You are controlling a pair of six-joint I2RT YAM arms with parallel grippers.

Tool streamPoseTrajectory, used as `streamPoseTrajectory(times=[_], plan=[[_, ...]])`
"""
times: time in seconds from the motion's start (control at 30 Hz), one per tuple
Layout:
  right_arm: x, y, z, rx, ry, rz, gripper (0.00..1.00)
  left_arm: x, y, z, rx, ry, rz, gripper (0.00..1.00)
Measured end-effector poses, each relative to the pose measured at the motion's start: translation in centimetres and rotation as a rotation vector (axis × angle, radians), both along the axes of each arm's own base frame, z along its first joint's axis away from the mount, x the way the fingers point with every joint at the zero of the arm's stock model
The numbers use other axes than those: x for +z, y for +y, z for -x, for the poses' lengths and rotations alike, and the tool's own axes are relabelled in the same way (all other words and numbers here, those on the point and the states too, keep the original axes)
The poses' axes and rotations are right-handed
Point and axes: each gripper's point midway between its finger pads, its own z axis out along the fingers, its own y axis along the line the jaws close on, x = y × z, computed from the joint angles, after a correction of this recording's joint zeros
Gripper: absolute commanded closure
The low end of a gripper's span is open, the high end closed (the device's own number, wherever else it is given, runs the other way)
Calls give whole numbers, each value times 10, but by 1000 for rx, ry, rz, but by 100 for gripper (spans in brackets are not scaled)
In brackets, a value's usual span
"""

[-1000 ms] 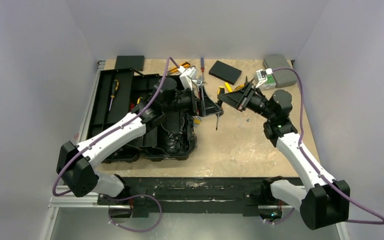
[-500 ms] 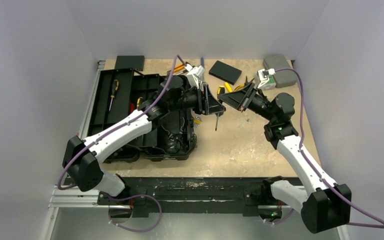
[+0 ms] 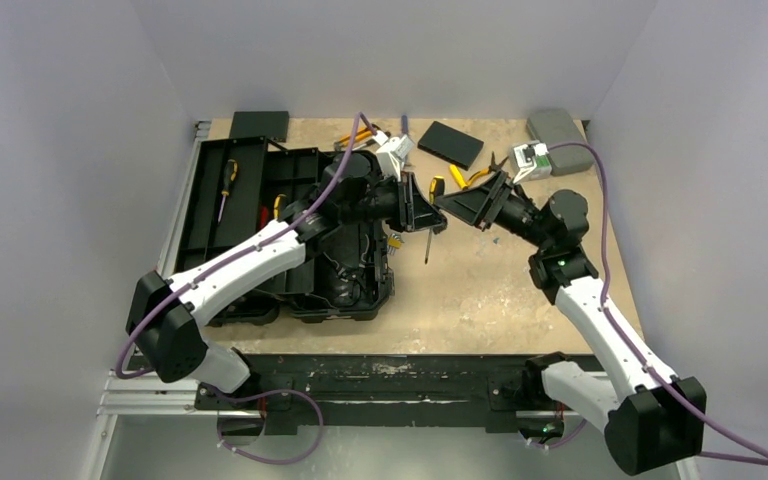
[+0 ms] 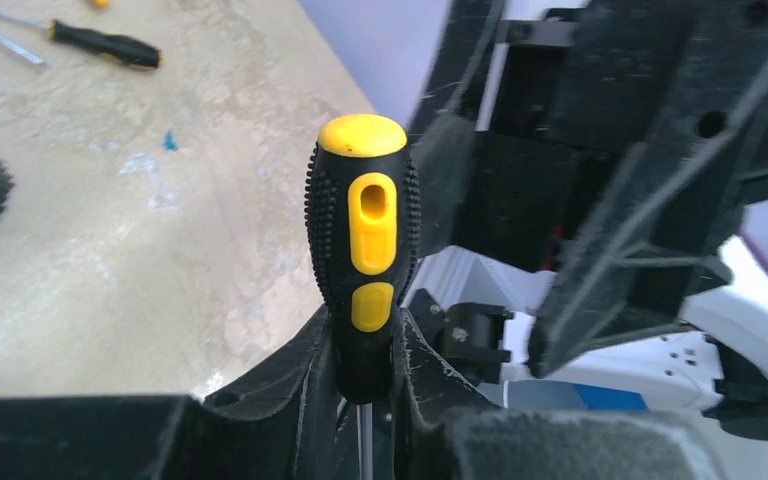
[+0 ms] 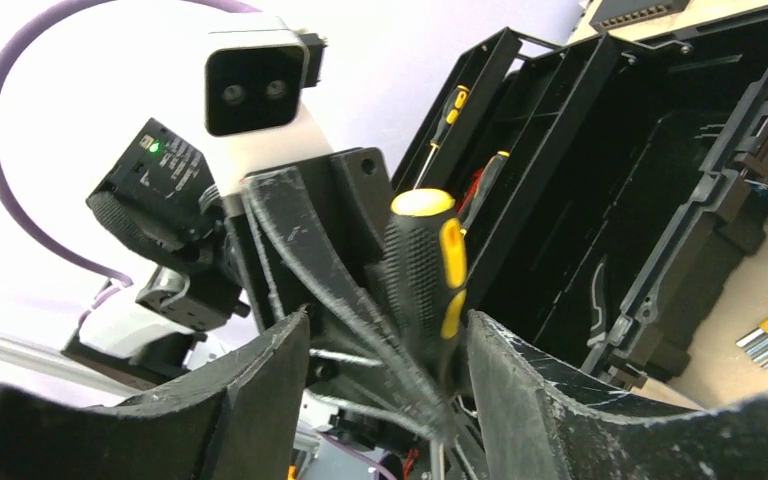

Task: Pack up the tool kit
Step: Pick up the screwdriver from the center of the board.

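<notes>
Status: mid-pack, well short of done by my read, with a handoff under way.

Left gripper (image 4: pixel 365 350): jaws nearly closed, clamped on the lower end of the handle of the yellow-and-black screwdriver (image 4: pixel 363 230). Handle is up, shaft hangs down.

Right gripper (image 5: pixel 388 325): jaws well apart, straddling the same handle from the other side. There's a clear gap on one side. The other finger is close to the grip, can't tell if it touches. Reads as the left carrying the tool and the right not gripping it.

Both sit above the table (image 3: pixel 490 290), just right of the toolbox (image 3: pixel 345 285).

The toolbox is on the left half, open, lid (image 3: pixel 222 235) folded out to the left.
- **Packed so far:** a slim yellow-handled driver (image 3: pixel 227 180) in the lid, plus red and yellow handles (image 3: pixel 272 208) beside it.
- **Left to pack:**
  - the held screwdriver
  - orange-handled tools (image 3: pixel 360 133) at the far edge
  - a thin driver (image 3: pixel 404 125) next to them
  - a yellow-handled tool (image 3: pixel 470 178) just beyond the grippers
- **Not kit:** flat black box (image 3: pixel 450 145) and grey case (image 3: pixel 560 125), far right.

Lid not yet closed.
</notes>
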Motion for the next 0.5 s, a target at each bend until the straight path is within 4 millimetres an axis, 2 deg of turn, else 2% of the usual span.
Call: streamPoseTrajectory(times=[0.17,0.27,0.4,0.5], plan=[[3,-8,5,-57,-28,78,30,-19,15,-7,54,10,-134,100],[9,-14,4,-99,-46,111,29,-23,29,-13,95,-5,-225,100],[15,-27,4,-191,-83,179,29,-24,58,-25,185,-43,-366,100],[9,-36,3,-241,-78,226,29,-29,87,-32,276,-66,-481,100]])
